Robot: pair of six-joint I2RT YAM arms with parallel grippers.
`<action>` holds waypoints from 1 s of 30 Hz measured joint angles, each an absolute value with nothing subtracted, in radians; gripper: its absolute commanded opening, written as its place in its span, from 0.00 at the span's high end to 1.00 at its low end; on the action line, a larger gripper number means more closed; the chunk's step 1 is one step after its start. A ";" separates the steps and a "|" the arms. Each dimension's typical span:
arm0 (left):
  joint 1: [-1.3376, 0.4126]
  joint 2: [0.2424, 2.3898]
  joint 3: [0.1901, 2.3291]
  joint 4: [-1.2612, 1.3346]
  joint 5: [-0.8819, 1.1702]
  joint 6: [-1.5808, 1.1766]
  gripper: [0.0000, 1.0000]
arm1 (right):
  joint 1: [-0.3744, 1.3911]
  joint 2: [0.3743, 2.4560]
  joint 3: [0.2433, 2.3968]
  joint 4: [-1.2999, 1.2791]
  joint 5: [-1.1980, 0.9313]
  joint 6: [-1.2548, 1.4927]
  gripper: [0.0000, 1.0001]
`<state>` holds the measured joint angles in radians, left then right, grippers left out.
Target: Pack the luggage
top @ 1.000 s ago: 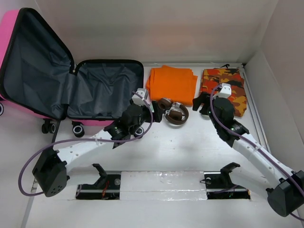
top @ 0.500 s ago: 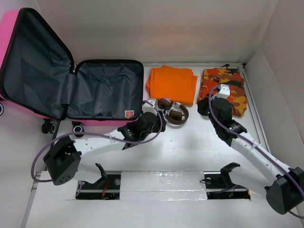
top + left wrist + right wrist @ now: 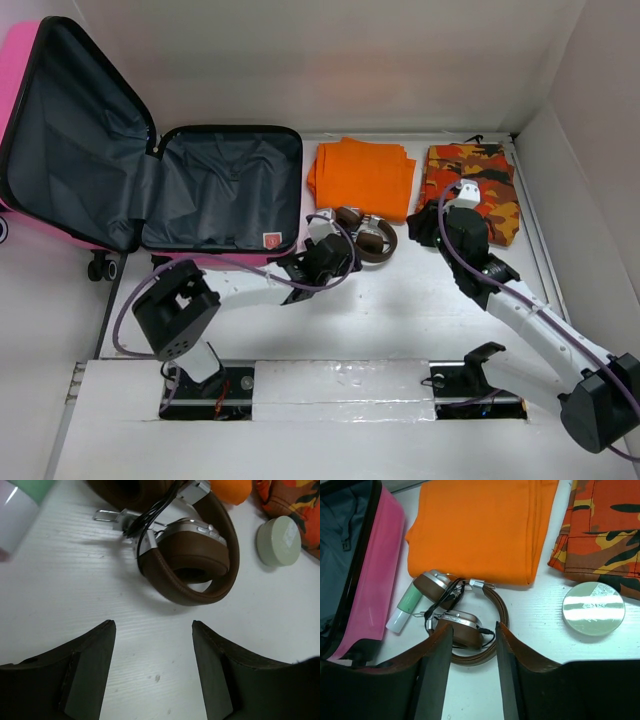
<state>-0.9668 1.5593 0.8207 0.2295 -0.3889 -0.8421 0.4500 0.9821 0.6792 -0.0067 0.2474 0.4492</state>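
The luggage (image 3: 225, 185) is laid open at the far left of the surface (image 3: 400, 320), lid raised, with its tray just left of the headphones (image 3: 185, 555). The left hand (image 3: 152, 626) is held released and empty, with the headphones directly ahead of it. The right hand (image 3: 472, 630), likewise spread and empty, is poised further right. The left arm is judged nearer to both headphones and luggage, so a short leftward carry is called for.

luggage (image 3: 80, 140): lid cut by left edge | tube (image 3: 15, 515): blurred, cropped at corner | camouflage cloth (image 3: 605, 525): cropped right
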 measured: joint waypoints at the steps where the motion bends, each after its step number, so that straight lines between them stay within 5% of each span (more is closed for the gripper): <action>1: -0.967 1.576 0.833 0.245 -0.387 -0.850 0.42 | 0.450 0.982 0.679 -0.007 0.244 0.449 0.53; 19: -0.926 1.809 0.918 0.392 -0.370 -0.974 0.39 | 0.450 0.975 0.679 -0.007 0.188 0.448 0.49; 23: -0.926 1.844 0.947 0.413 -0.370 -0.978 0.47 | 0.450 0.975 0.679 -0.007 0.178 0.448 0.49; 27: -0.926 1.881 0.966 0.426 -0.375 -0.986 0.71 | 0.450 0.975 0.679 -0.007 0.175 0.448 0.49; 29: -0.926 1.898 0.974 0.426 -0.383 -0.990 0.98 | 0.450 0.975 0.679 -0.007 0.174 0.448 0.49; 30: -0.926 1.905 0.976 0.422 -0.388 -0.995 1.00 | 0.450 0.975 0.679 -0.007 0.174 0.448 0.49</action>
